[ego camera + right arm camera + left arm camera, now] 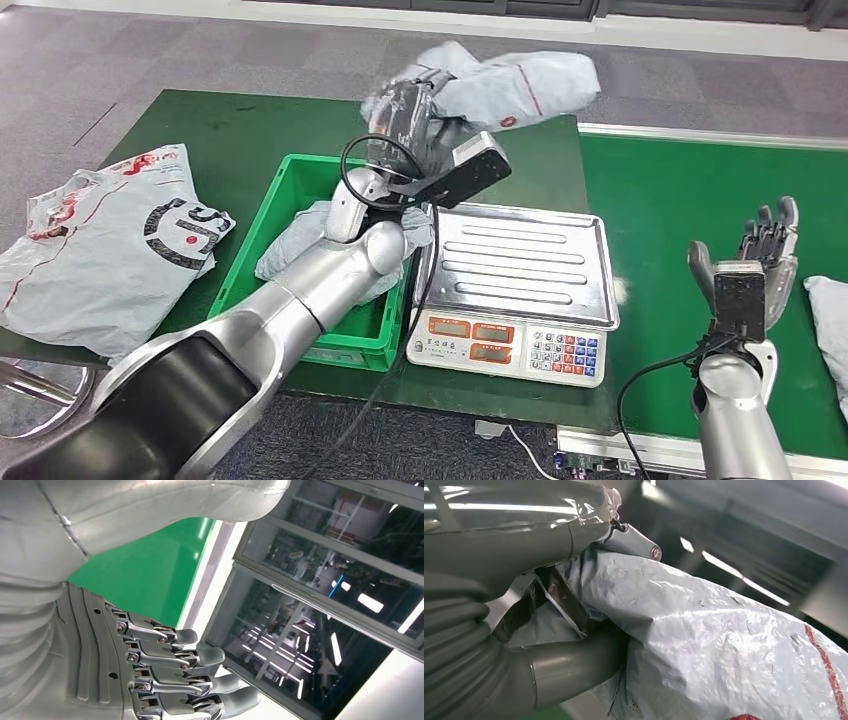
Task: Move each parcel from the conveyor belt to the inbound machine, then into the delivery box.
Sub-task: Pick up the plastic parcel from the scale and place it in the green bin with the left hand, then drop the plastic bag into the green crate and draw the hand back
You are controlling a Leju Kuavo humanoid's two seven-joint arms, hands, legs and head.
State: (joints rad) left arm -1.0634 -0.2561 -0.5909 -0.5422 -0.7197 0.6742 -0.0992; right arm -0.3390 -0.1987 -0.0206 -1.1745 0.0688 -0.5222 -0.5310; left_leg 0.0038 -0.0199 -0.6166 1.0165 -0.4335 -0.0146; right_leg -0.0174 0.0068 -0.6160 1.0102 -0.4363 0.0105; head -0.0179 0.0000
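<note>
My left hand (405, 110) grips a grey plastic parcel (505, 88) with a red stripe, held up in the air beyond the silver scale (520, 265) and the green box (262, 235). Close up, the parcel (724, 650) is crinkled and pinched between my thumb and fingers (574, 665). A second grey parcel (300, 240) lies inside the green box, partly hidden by my left arm. My right hand (755, 265) is raised over the green conveyor belt (660, 200), fingers (200, 655) apart and holding nothing. Another pale parcel (830, 320) lies on the belt at the right edge.
A large white printed bag (110, 240) lies on the dark green table (240, 130) left of the box. The scale has a keypad and displays (520, 345) along its near side. A black cable (400, 330) hangs from my left arm past the scale.
</note>
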